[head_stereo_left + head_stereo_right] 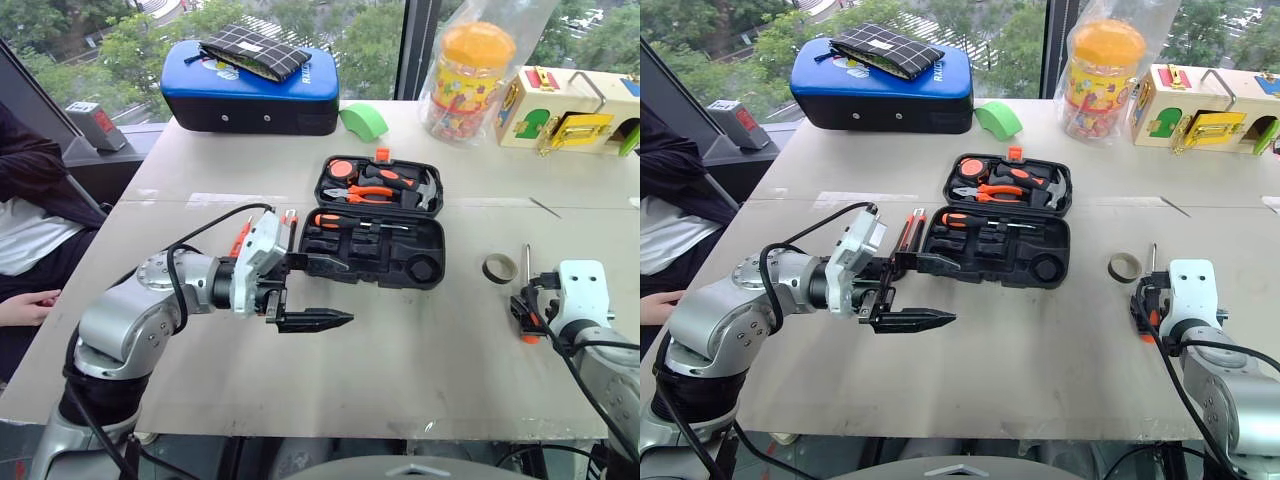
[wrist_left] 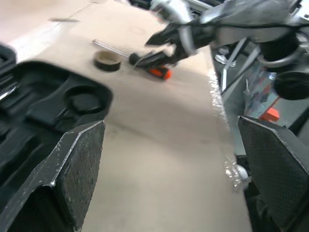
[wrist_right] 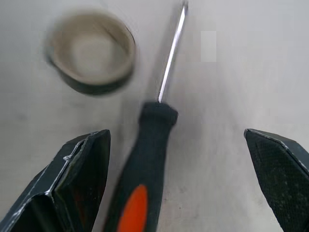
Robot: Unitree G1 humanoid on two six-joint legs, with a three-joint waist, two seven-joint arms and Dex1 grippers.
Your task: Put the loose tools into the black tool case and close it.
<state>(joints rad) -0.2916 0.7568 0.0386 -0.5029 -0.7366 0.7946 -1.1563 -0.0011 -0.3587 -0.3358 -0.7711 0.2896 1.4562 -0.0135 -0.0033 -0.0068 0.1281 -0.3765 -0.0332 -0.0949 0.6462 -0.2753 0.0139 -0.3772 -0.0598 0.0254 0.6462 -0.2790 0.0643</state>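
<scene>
The black tool case (image 1: pixel 425 268) lies open mid-table, with one orange-and-black screwdriver (image 1: pixel 352 221) in a slot of its near half. My left gripper (image 1: pixel 347 292) hovers open and empty just in front of the case's left corner. Orange-and-black tools (image 1: pixel 908 232) lie beside the case's left edge, partly hidden by that gripper. To the right of the case lie a dark tape roll (image 1: pixel 500 267) and another screwdriver (image 3: pixel 145 159). My right gripper (image 3: pixel 174 140) is open, with one finger on each side of that screwdriver's handle.
Pliers (image 1: pixel 365 195) and a small hammer (image 1: pixel 425 188) sit in the case's far half. At the back stand a blue-topped case (image 1: pixel 250 90), a green object (image 1: pixel 364 120), a bagged jar (image 1: pixel 470 70) and a wooden latch box (image 1: pixel 570 112). A person (image 1: pixel 25 225) sits at the left.
</scene>
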